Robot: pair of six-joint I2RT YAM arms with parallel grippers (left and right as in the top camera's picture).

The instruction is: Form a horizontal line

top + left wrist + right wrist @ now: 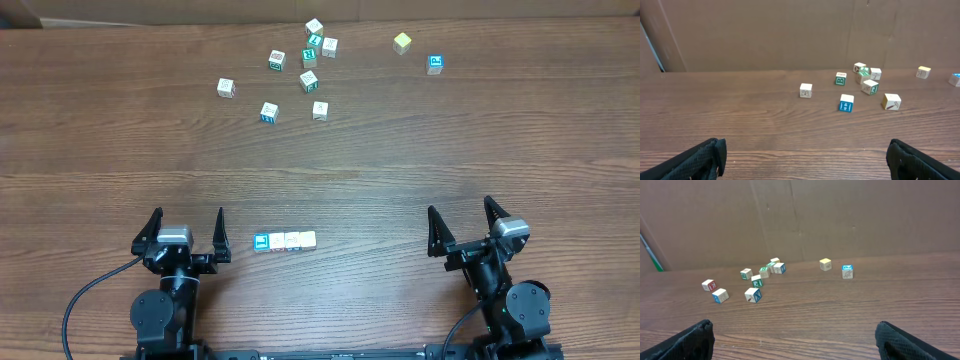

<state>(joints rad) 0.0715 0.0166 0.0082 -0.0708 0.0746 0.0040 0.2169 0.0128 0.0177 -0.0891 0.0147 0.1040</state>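
The horizontal line (pixel 284 241) lies near the table's front edge: several tiny letter cubes touching in a straight row, blue-faced at the left end, whitish in the middle, cream at the right. It shows only in the overhead view. My left gripper (pixel 187 233) stands open just left of the row, apart from it, with nothing between its fingers (pixel 700 160). My right gripper (pixel 465 225) is open well to the right of the row, also empty, its fingers (pixel 900 342) spread wide over bare wood.
Several loose cubes lie scattered at the far side: a cluster (pixel 310 55), a white cube (pixel 226 88), a blue-faced one (pixel 268 112), a yellow one (pixel 402 43) and a blue-topped one (pixel 435 64). A brown cardboard wall (pixel 790 35) backs the table.
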